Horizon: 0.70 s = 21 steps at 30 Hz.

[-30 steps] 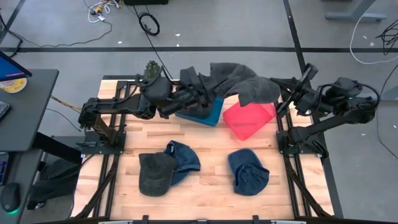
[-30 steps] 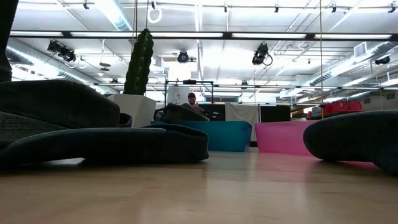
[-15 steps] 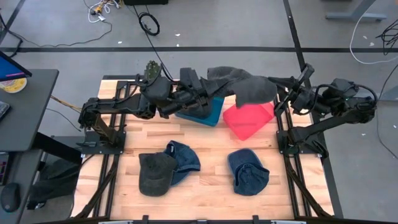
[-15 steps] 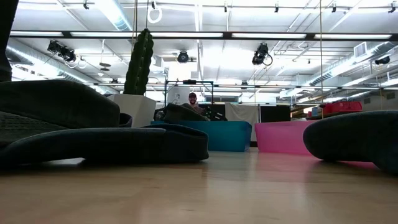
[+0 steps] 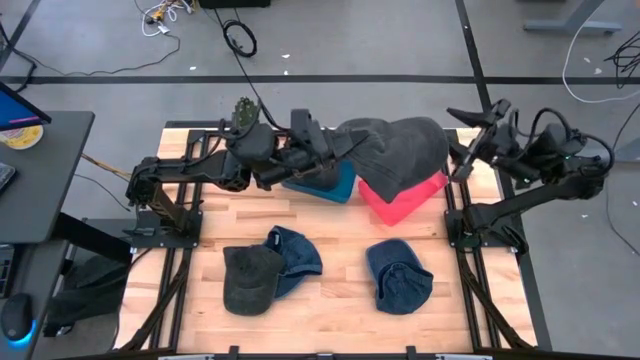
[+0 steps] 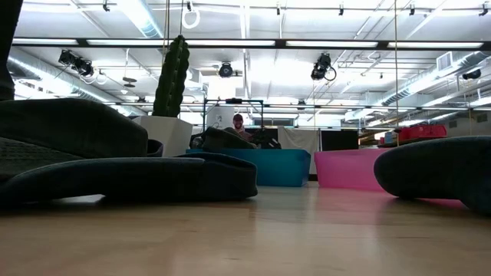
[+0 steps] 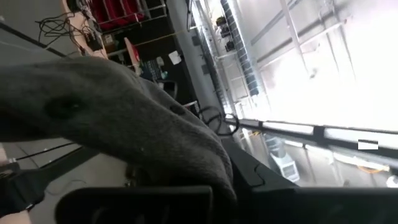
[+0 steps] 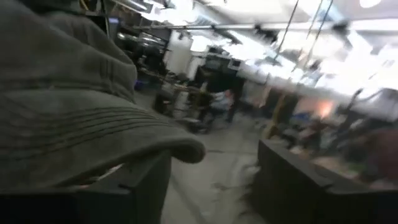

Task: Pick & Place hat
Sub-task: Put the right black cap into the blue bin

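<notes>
R gripper [image 5: 478,138] released, grey hat [image 5: 400,148] opened out

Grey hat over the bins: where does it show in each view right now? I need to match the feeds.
High view: the grey hat is held above the pink bin, at the left gripper.
Low view: not in it; the bins show.
Left wrist view: grey hat fills the near left.
Right wrist view: its brim fills the left.
Shared landmark: the pink bin, in the high and low views.
</notes>
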Tool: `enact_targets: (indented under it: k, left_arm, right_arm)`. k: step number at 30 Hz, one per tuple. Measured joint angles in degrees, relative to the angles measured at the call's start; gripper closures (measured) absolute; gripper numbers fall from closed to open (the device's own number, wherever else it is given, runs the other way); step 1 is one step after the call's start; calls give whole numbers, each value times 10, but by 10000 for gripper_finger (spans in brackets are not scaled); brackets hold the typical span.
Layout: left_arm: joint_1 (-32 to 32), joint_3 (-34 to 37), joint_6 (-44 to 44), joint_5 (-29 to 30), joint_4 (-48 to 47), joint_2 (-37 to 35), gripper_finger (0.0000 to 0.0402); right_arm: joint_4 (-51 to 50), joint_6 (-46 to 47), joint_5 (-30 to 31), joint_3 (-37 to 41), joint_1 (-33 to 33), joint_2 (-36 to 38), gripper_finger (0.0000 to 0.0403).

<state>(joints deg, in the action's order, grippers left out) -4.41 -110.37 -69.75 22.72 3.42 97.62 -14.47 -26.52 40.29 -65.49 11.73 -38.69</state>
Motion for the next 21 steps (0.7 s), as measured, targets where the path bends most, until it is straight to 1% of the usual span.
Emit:
enact_targets:
  k: [3,5,8,11,13,17,19,21]
  left_arm:
    - [3,0,0,-6,-21,0,392]
    - [5,0,1,-12,-25,0,392]
    - [9,0,14,-20,-31,0,392]
    - [13,0,41,-26,-58,0,392]
    - [17,0,67,-26,-96,0,392]
    - [28,0,83,-26,-203,2,392]
    - [36,0,92,-28,-233,7,392]
    - [48,0,121,-40,-246,16,392]
  right_arm:
    - [-64,101,-34,0,0,18,135]
    - [-115,184,-47,0,0,29,124]
    - [-202,309,-69,0,0,47,113]
    - [-292,395,-89,0,0,59,108]
    - [-355,426,-93,0,0,63,108]
    - [-463,435,-92,0,0,64,114]
    - [-488,435,-86,0,0,64,118]
    - [-492,436,-83,0,0,64,122]
